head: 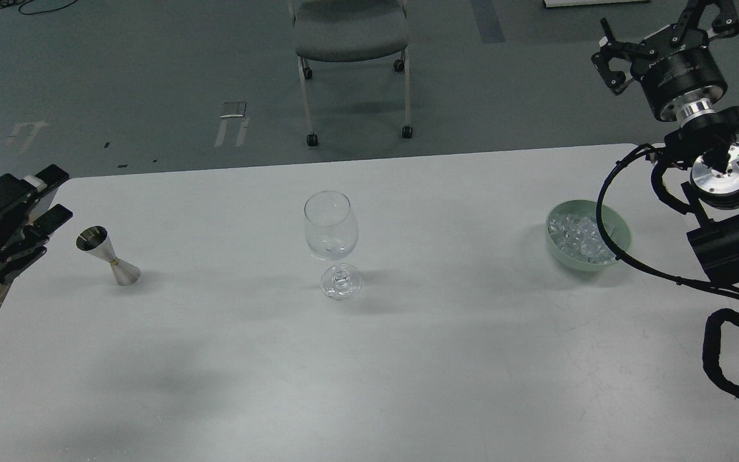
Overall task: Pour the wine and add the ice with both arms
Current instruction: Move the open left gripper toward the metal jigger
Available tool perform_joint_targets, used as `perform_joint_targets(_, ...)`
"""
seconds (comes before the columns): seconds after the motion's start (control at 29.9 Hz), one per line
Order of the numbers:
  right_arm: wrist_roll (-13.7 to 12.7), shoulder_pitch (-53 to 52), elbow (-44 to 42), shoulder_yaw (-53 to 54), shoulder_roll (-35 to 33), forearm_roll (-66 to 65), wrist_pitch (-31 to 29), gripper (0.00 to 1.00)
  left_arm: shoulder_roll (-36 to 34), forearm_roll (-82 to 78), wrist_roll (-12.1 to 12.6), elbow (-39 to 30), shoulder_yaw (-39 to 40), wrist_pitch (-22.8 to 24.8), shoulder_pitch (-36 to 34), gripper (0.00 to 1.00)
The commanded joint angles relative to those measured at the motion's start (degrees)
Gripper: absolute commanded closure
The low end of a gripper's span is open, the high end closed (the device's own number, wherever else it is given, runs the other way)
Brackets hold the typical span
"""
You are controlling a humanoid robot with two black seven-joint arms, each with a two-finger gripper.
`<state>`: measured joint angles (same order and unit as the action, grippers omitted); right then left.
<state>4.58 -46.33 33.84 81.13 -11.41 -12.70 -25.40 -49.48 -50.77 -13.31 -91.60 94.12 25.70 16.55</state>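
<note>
Glass (331,231): mid-worktop, looks empty.
Measuring cup (108,255): left edge, untouched.
Ice (578,239): in bowl (623,237), right edge.
Left tool (39,212): spread wide.
Right tool (664,32): wide, empty.
Progress: nothing done, apparently.

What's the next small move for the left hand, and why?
Probably ease the left hand toward the front of the table, still open, not yet closing around the silver hourglass-shaped metal jigger: it stands upright just beside the hand, ungrasped, and the clear stemmed wine glass looks nearly empty.

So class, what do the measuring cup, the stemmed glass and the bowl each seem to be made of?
Measuring cup: likely polished metal, silvery and mirror-like inside its mouth.
Stemmed glass: clear glass, or perhaps clear plastic; the table shows through it.
Bowl: pale green, opaque, soft sheen; ceramic or plastic, hard to tell.
</note>
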Motion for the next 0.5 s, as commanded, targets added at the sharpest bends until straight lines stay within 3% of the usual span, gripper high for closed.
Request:
perform_joint_targets(0.0,-0.01,0.45,0.7,0.0,0.07,-0.05,0.17,0.0,1.22,18.27,0.82,0.98,0.19,-0.3,3.91,0.03)
perform_joint_targets(0.13,-0.18,0.45,1.23,0.0,-0.02,-0.05,0.52,0.0,2.53,32.02,2.23,4.67,-0.34,0.31,5.42,0.03)
perform_joint_targets(0.47,-0.18,1.15,2.02,-0.27,0.07,-0.14,1.31,0.0,14.22,37.94,2.76,8.72,-1.22,0.32,6.03,0.02)
